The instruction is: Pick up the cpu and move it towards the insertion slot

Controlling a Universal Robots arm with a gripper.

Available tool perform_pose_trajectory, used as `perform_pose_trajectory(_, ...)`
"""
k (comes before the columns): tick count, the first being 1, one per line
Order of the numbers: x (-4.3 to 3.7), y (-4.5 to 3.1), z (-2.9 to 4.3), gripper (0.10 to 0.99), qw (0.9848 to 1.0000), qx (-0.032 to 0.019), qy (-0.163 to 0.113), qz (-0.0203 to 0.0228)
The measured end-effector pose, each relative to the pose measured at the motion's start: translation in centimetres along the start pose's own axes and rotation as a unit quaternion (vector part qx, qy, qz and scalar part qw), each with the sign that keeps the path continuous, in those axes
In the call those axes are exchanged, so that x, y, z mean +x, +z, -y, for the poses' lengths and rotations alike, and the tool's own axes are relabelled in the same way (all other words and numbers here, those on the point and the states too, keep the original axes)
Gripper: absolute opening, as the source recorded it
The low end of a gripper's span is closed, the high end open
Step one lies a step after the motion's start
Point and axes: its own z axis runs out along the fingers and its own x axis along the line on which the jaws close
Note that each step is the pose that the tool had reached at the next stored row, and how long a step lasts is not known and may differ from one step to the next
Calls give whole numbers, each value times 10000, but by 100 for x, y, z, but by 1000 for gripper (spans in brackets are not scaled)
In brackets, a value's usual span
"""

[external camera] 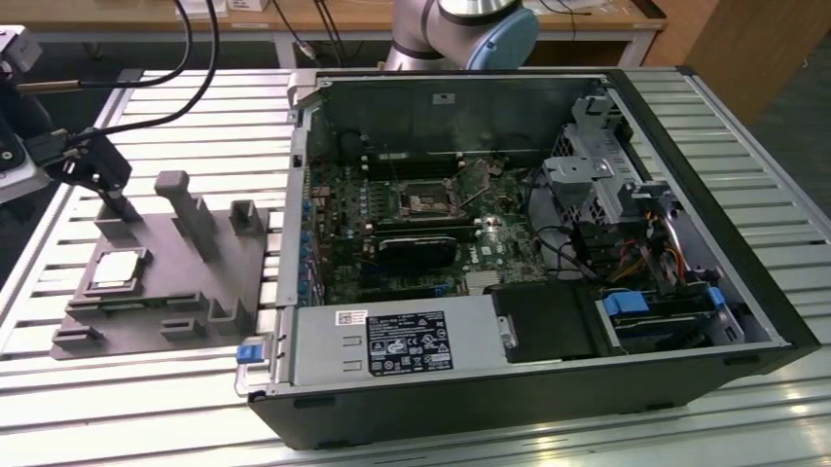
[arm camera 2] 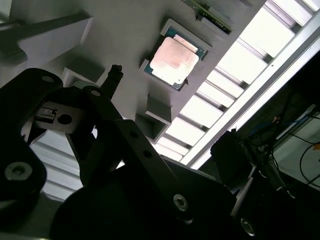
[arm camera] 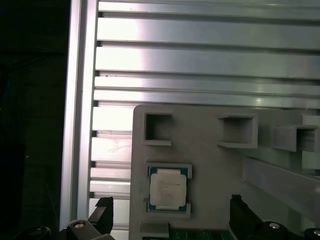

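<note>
The pincer (arm camera: 170, 202), released and spread wide, hovers over the cpu (arm camera: 168, 194) seated in the grey fixture (arm camera: 210, 170); the insertion slot (external camera: 426, 202) lies well apart.

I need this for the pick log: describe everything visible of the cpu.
The cpu is a small flat square chip, its silvery metal top framed by a bluish board edge. It lies flat, face up, in a shallow recess of the grey fixture, ungrasped; the open gripper hangs above it, fingers apart on either side.
</note>
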Motion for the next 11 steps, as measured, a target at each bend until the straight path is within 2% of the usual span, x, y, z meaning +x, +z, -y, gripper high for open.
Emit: perform_pose_trajectory(11,1,50,2,988,10000,0,0,1)
